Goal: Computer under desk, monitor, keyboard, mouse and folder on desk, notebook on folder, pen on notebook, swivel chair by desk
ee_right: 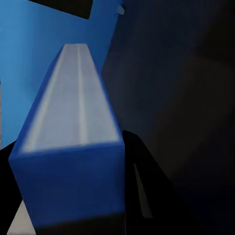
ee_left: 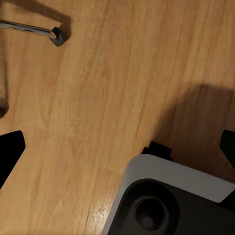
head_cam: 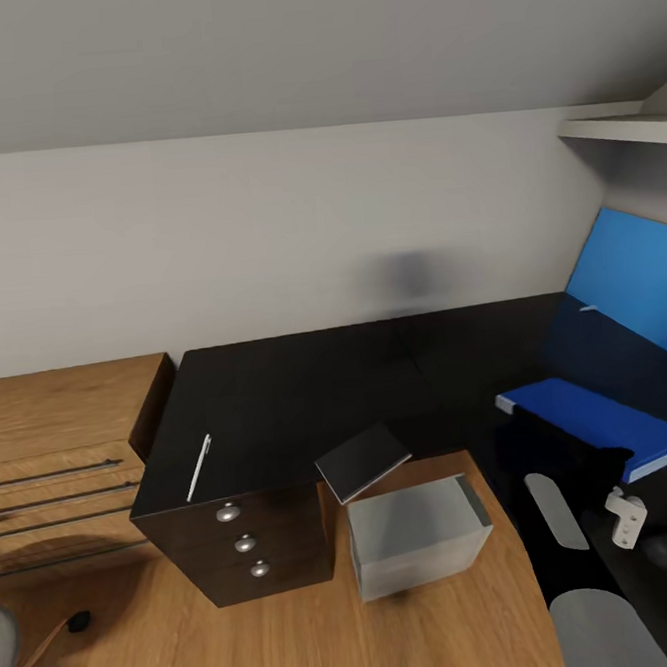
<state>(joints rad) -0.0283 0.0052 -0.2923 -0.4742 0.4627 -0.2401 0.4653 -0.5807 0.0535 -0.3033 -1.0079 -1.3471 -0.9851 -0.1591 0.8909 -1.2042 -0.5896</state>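
The blue folder [head_cam: 603, 423] is held over the black desk [head_cam: 308, 396], gripped by the right gripper [ee_right: 73, 196] (left's opening cannot be told); notebook [head_cam: 364, 460] and pen [head_cam: 199, 467] remain unstacked.

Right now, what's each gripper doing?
Left gripper: open, holding nothing, hanging over the wood floor.
Right gripper: shut on the blue folder, above the black desk.
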